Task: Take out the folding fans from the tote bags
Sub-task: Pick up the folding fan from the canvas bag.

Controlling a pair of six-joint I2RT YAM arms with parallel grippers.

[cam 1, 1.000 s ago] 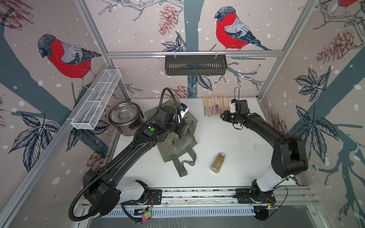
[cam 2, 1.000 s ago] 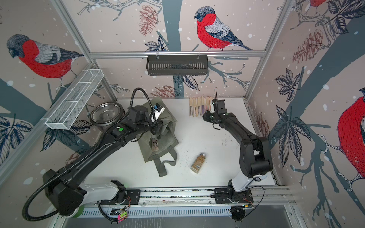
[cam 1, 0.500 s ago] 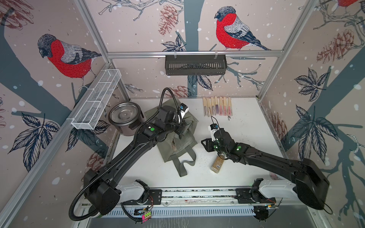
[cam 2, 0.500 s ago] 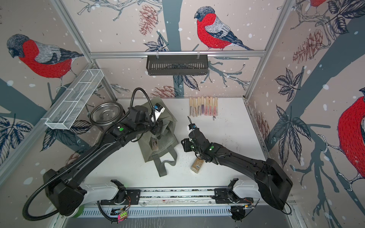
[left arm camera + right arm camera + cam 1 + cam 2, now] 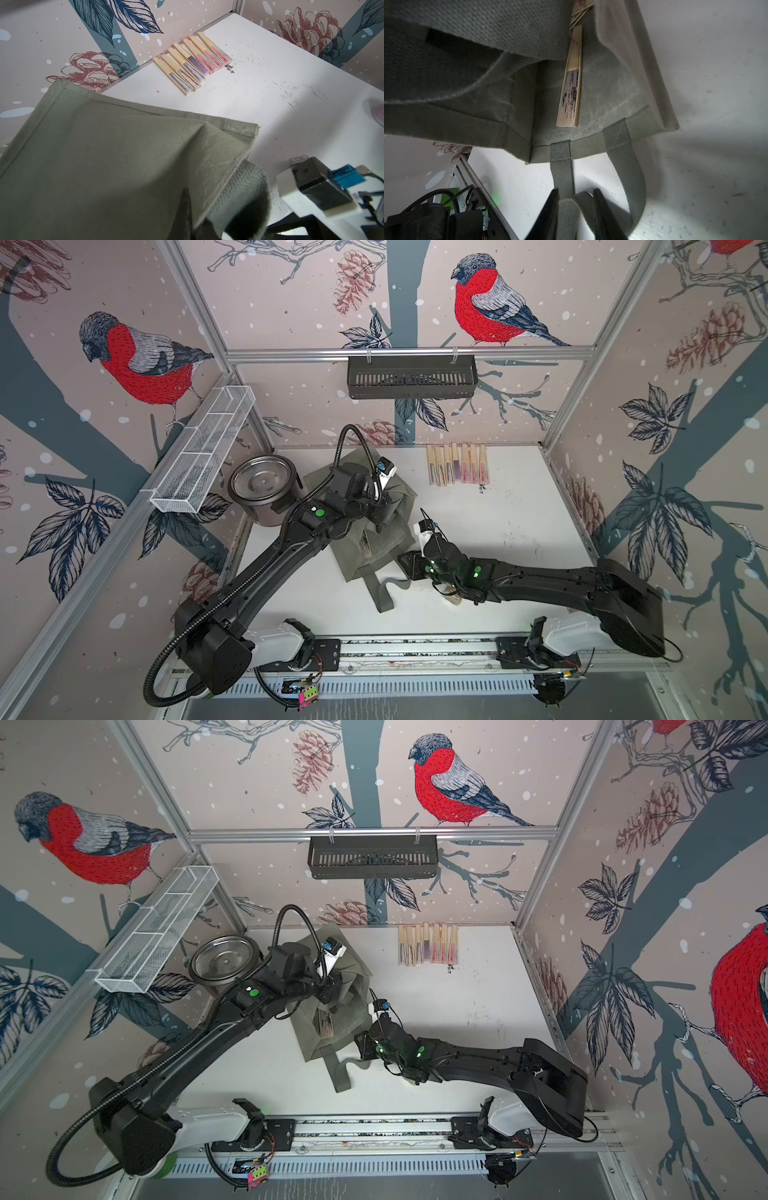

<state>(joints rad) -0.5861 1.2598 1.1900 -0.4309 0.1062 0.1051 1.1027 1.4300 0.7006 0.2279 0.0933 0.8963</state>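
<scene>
tote bag (image 5: 395, 526) of olive-grey cloth is seen lying on the white table (image 5: 519, 531), left of its middle, near the steel pot (image 5: 262, 485) in the back left corner, with its mouth turned to the front edge. the left gripper (image 5: 376, 512) is pressed together on the bag's upper fabric, and the mouth is held agape. one closed fan (image 5: 571, 87) is seen inside the mouth, with more sticks behind it. a row of fans (image 5: 457, 464) is laid along the back edge. a strap (image 5: 562, 172) is flanked by the right gripper (image 5: 575, 193); whether it is pinched cannot be told.
</scene>
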